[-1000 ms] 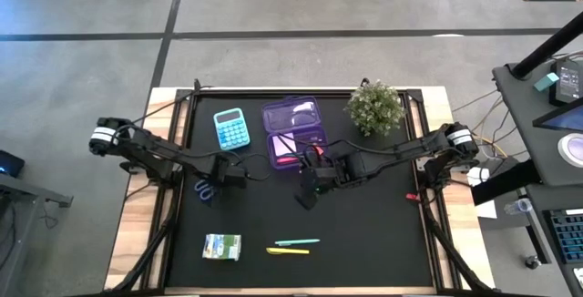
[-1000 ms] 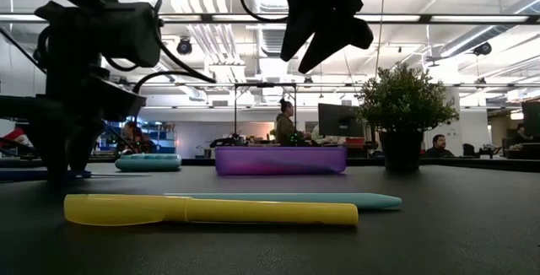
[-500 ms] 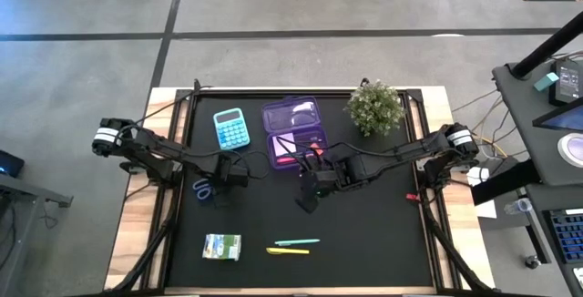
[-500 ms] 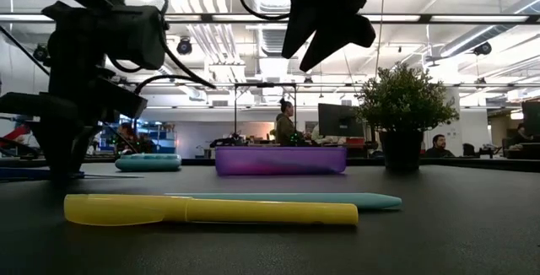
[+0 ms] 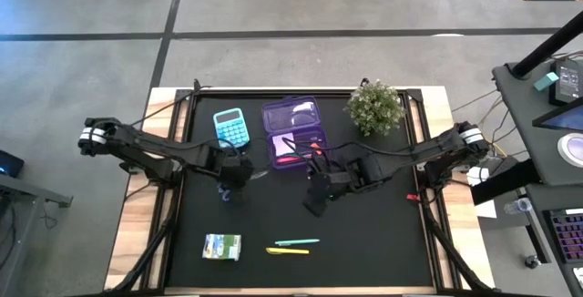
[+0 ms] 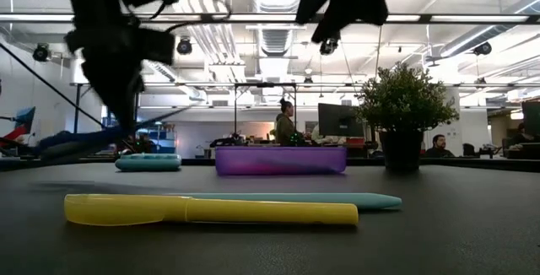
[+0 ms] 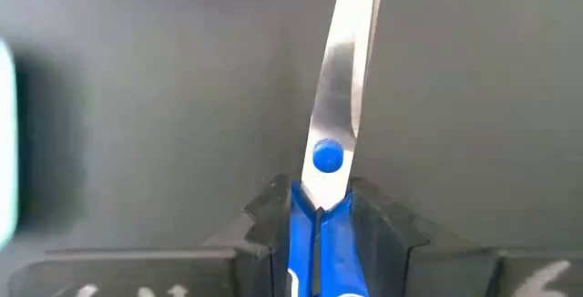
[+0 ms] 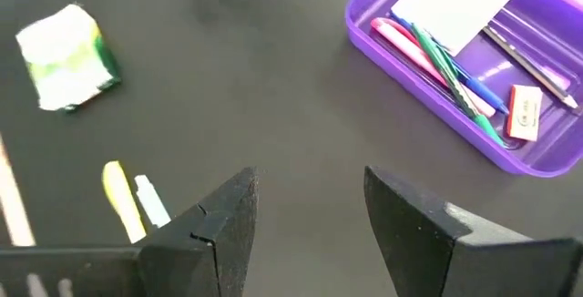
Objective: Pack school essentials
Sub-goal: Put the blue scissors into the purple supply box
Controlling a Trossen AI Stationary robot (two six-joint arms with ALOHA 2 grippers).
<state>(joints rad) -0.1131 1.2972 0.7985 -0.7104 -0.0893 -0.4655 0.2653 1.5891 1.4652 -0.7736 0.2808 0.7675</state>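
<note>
The black table (image 5: 364, 233) is occupied, from largest to smallest, by the potted plant (image 5: 375, 107), the purple pencil case (image 5: 295, 133), the teal calculator (image 5: 231, 128), the green-and-white packet (image 5: 222, 247), and the teal pen (image 5: 297, 241) and yellow marker (image 5: 288, 251).

The case lies open; a white pad (image 8: 458, 8), pink and green pens (image 8: 428, 51) and a small eraser (image 8: 522, 112) are seen inside it, so packing is judged partly done.

The left gripper (image 5: 233, 175) is closed on the blue-handled scissors (image 7: 330, 179). The handle is clamped between the fingers (image 7: 273, 220) and the shut blades project straight ahead of the fingertips. The scissors are held clear of the table, a hold judged suitable for carrying them, blade first, to the case off to the right of the gripper.

The right gripper (image 5: 316, 197) hangs above the table with its fingers (image 8: 228, 220) spread wide and nothing between them. The case is ahead and to one side of them; the packet, pen and marker lie ahead on the other side.

The right arm is near the case and is judged a possible obstruction to the left arm's approach. The plant and calculator flank the case without blocking its opening.
</note>
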